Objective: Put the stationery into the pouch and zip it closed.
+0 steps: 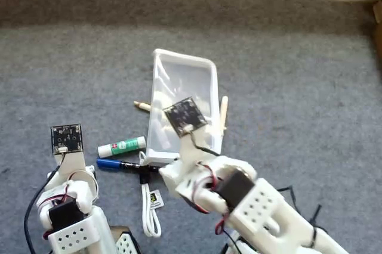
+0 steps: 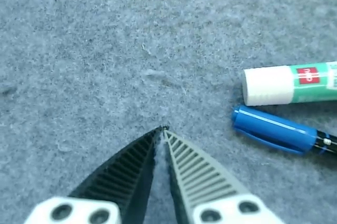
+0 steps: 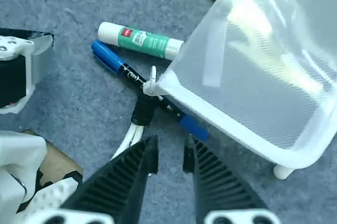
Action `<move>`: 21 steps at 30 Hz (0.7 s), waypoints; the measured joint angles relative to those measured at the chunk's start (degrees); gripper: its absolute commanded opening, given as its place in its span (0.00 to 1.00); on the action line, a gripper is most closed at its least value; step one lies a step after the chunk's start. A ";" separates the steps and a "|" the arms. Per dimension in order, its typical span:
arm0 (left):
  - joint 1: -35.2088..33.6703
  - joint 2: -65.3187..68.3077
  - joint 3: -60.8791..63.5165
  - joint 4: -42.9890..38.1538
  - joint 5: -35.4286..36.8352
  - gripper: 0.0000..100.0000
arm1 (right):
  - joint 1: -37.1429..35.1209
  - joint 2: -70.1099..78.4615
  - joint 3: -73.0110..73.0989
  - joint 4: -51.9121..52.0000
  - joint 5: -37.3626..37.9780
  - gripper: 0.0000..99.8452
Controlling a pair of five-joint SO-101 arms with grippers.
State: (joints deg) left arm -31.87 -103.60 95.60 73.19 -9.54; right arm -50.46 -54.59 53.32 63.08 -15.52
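Note:
A translucent white pouch [image 1: 182, 108] lies flat mid-table, with its zipper pull [image 3: 151, 82] at the near corner. Left of it lie a green-and-white glue stick [image 1: 122, 146] and a blue pen [image 1: 116, 164], whose far end lies just in front of the pouch's near edge. A wooden pencil [image 1: 142, 105] pokes out from both sides of the pouch. My right gripper [image 3: 169, 153] hovers just before the pouch's near corner, open a narrow gap and holding nothing. My left gripper [image 2: 163, 128] is shut and empty, tips down on the carpet, left of the glue stick [image 2: 287, 83] and pen [image 2: 274, 129].
A white cable [image 1: 149, 206] with a black strap [image 3: 143, 111] lies looped between the two arms, touching the pen. Grey carpet [image 1: 298, 87] covers the table, with open room right of and beyond the pouch. The left arm's body [image 3: 16, 71] stands close beside the pen.

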 measured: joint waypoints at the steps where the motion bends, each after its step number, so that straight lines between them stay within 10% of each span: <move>1: 0.00 0.00 0.00 0.00 0.00 0.01 | -0.70 3.08 -1.23 0.00 -1.14 0.14; 21: 0.00 0.09 0.00 -2.11 0.00 0.01 | -10.37 36.92 -7.38 -16.53 -3.87 0.13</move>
State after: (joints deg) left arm -31.87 -103.52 95.60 71.08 -9.54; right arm -60.84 -17.67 45.93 46.55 -19.38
